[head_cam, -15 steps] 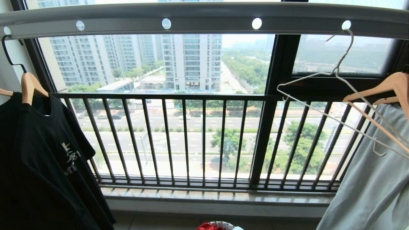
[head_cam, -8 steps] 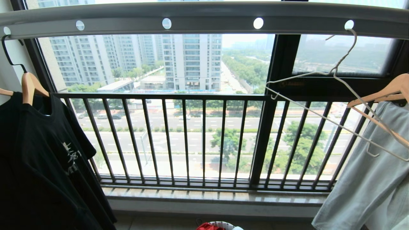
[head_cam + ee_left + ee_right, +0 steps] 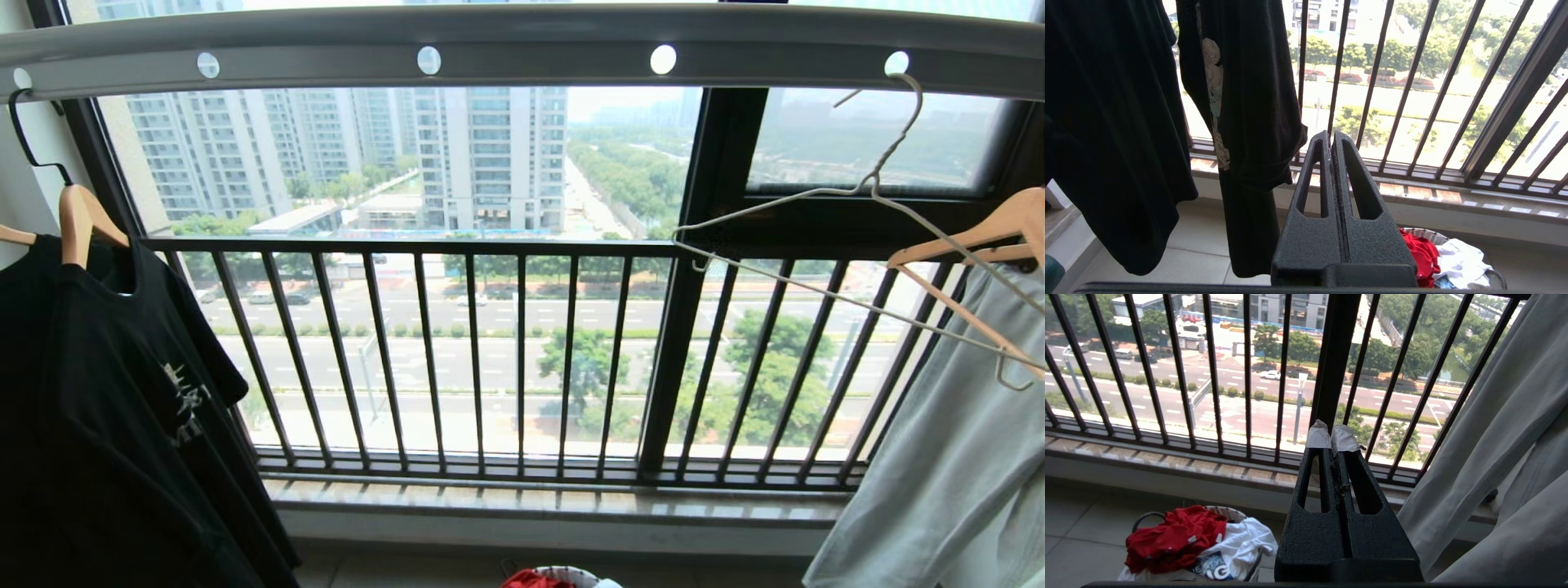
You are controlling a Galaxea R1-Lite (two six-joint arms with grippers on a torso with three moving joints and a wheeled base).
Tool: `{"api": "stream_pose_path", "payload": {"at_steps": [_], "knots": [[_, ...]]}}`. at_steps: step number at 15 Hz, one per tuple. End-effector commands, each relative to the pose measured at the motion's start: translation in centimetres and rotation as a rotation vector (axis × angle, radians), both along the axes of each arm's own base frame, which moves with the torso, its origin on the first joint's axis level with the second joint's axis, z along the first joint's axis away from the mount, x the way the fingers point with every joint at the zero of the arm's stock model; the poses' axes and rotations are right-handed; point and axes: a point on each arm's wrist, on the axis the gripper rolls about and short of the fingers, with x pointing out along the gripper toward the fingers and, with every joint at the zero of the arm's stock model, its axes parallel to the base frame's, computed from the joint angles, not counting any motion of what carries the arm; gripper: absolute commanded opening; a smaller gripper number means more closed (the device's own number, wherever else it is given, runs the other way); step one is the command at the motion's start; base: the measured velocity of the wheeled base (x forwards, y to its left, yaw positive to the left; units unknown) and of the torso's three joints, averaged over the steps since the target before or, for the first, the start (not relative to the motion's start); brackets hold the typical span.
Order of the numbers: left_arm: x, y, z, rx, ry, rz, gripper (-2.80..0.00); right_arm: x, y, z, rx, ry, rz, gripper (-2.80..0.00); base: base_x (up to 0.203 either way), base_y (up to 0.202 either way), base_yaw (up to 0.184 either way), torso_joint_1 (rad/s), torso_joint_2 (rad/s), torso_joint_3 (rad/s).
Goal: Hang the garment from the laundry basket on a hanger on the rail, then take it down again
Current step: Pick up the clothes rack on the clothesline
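The red T-shirt (image 3: pixel 1175 537) lies crumpled in the laundry basket (image 3: pixel 1237 516) on the floor, at 6 o'clock in the head view, beside a white printed shirt (image 3: pixel 1241 543). The white wire hanger (image 3: pixel 857 245) hangs bare from the rail (image 3: pixel 522 49) at 2 o'clock. The left gripper (image 3: pixel 1331 141) and right gripper (image 3: pixel 1333 439) both have jaws pressed together on nothing.

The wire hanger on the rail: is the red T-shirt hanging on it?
No, the hanger is bare, and the red T-shirt lies in the basket.

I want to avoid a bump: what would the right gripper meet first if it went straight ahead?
Probably the dark window post of the barred railing: the shut right gripper lines up with it, though depth is unclear. The laundry basket sits lower, off that line.
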Motion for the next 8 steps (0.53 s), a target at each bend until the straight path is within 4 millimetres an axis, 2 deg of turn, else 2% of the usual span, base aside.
{"api": "stream_pose_path", "payload": {"at_steps": [1,4,8], "knots": [[0.0,0.0,0.0,-0.001,0.001,0.001,-2.8,-0.2,0.0,0.5,-0.001,-0.018,0.002,-2.8,0.0,0.0,0.0,0.0,0.0,0.0],[0.0,0.0,0.0,-0.001,0.001,0.001,-2.8,-1.0,0.0,4.7,0.0,-0.067,0.008,-2.8,0.0,0.0,0.0,0.0,0.0,0.0],[0.0,0.0,0.0,-0.001,0.001,0.002,-2.8,-0.4,0.1,11.6,0.001,-0.041,0.034,-2.8,0.0,0.0,0.0,0.0,0.0,0.0]]}}
